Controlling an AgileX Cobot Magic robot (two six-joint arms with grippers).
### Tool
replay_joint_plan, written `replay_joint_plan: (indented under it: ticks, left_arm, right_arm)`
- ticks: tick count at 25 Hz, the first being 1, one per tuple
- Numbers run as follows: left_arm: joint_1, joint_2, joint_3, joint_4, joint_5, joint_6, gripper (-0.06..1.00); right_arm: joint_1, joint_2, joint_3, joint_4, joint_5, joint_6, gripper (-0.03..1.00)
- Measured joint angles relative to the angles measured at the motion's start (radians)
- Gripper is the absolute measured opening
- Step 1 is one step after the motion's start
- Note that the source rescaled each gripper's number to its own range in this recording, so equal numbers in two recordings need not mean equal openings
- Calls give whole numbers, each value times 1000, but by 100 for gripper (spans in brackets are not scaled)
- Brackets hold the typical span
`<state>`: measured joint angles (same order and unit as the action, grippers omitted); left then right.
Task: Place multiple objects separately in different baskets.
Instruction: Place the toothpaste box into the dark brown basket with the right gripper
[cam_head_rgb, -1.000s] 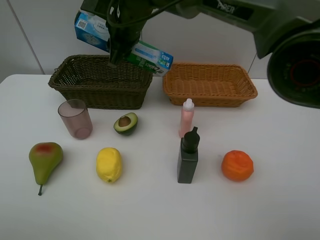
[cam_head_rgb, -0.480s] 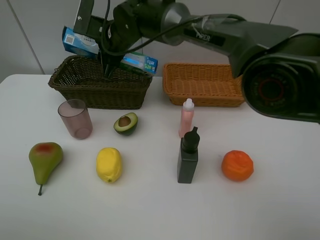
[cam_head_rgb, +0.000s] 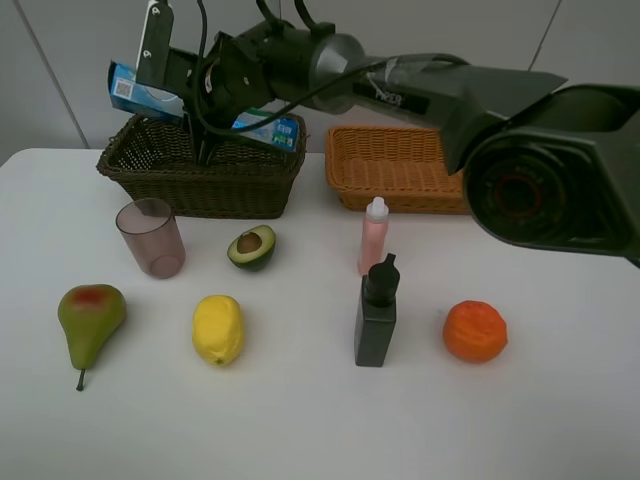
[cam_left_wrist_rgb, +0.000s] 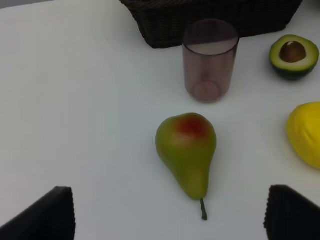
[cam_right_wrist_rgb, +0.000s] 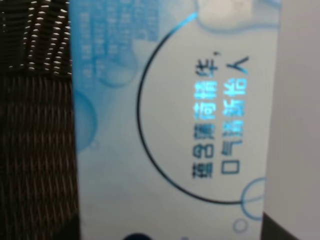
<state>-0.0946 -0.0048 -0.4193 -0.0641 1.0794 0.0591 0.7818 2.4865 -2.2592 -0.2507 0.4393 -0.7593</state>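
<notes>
**Load.** The toothpaste box (cam_head_rgb: 268, 130) is clamped in the right gripper (cam_head_rgb: 205, 120), which has reached across the middle. The box hangs in the air over the dark basket (cam_head_rgb: 200, 180). It sits at a slant, with the end nearer the light basket (cam_head_rgb: 390, 190) lower. The right wrist view is almost filled by the box's printed face (cam_right_wrist_rgb: 165, 125), with dark weave showing beside it.

**Handling, as I judge it.**
- The box looks like thin glossy card, so I expect it to be light.
- It should be stiff along its length, but the walls would dent under a hard squeeze.
- The slick print may let it slide or pivot between the pads.
- The grip appears to be near mid-length, across the narrow sides, and I rate that the correct hold. It keeps both ends balanced and limits swing.
- I would apply just enough force to hold it.
- For release, I would bring the box low inside the dark basket and clear of the rim, so a long end cannot catch and tip it out.

**Left gripper** (cam_left_wrist_rgb: 170, 215). The fingers (cam_left_wrist_rgb: 47, 215) stand wide apart and hold nothing. They hover over the pear (cam_left_wrist_rgb: 186, 150), with the cup (cam_left_wrist_rgb: 209, 60) beyond it.

**Items on the table.**
- Avocado (cam_left_wrist_rgb: 294, 56)
- Lemon (cam_left_wrist_rgb: 305, 132)
- Pink bottle (cam_head_rgb: 374, 236)
- Dark bottle (cam_head_rgb: 375, 315)
- Orange (cam_head_rgb: 474, 330)
</notes>
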Motion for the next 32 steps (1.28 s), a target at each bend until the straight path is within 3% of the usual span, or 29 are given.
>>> replay_joint_plan:
  ticks: [17,19,22,24,32]
  left_arm:
    - [0,0,0,0,0,0,100]
    - [0,0,0,0,0,0,100]
    - [0,0,0,0,0,0,100]
    - [0,0,0,0,0,0,100]
    - [0,0,0,0,0,0,100]
  right_arm:
    - [0,12,0,34,-35,0,16]
    - [0,13,0,34,-35,0,24]
    - [0,12,-1,34,-62,0,48]
    - [0,11,-1,34,-76,0,58]
    - [-2,11,-1,34,-79,0,63]
